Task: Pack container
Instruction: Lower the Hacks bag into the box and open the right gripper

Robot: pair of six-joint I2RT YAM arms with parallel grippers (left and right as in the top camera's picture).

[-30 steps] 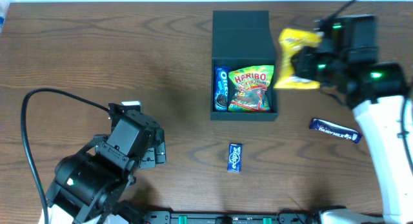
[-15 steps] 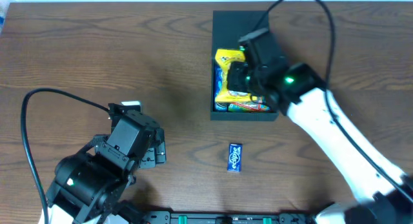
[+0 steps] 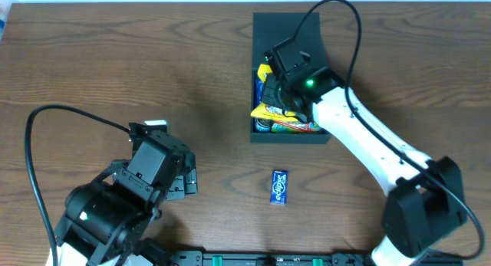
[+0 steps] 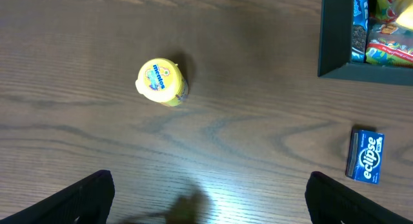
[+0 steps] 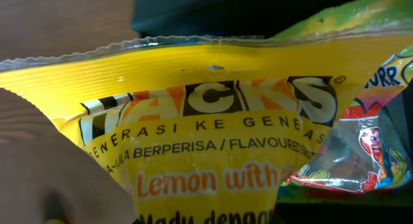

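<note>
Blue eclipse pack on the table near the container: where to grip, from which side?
Take the eclipse pack across its two long edges at mid-length, coming straight down from above. It lies flat, label up, on the table, so only its thin sides offer a hold; the narrow width likely fits the jaws, and nothing crowds either edge.
</note>
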